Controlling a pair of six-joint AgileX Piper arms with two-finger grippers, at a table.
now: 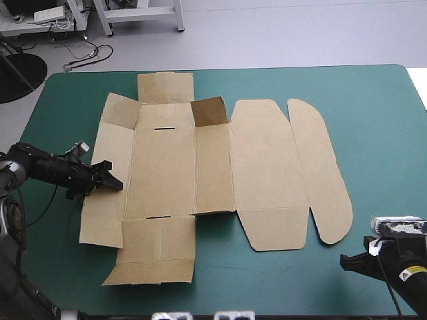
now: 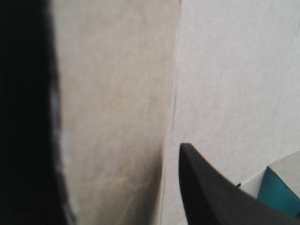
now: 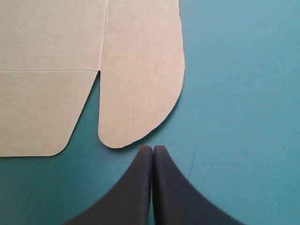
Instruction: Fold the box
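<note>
1. Left claw (image 1: 112, 182) is where my attention goes. Its two black fingers (image 2: 211, 197) stand apart and grip nothing that I can see, with brown board filling the space between them in its own camera.
2. It reaches in from the left edge of the worktop (image 1: 373, 120) and sits low over the side panel (image 1: 110, 143) of the box (image 1: 220, 173), tips pointing toward the middle.
3. The box lies opened out across the middle of the teal-green worktop, almost wholly flat. Only one small flap (image 1: 209, 111) near the far edge stands up.
4. Right claw (image 3: 153, 149) is pinched to a point and empty. It is over bare worktop by the near right corner, just short of the rounded flap (image 3: 140, 93) at the box's right end.
5. My reading is that the step in hand is raising the left wall. I would get one finger under the side panel's outer edge rather than press on top, then hinge it about the crease (image 2: 171, 112) running alongside.
6. Lift slowly and square to that crease, because a skewed pull would likely drag the whole sheet across the worktop.
7. If the sheet starts to slide, I would bring the right claw down on the flat middle as a weight, since nothing pins it now.
8. I cannot tell from the close camera whether either finger touches the board, so I would confirm contact before squeezing.
</note>
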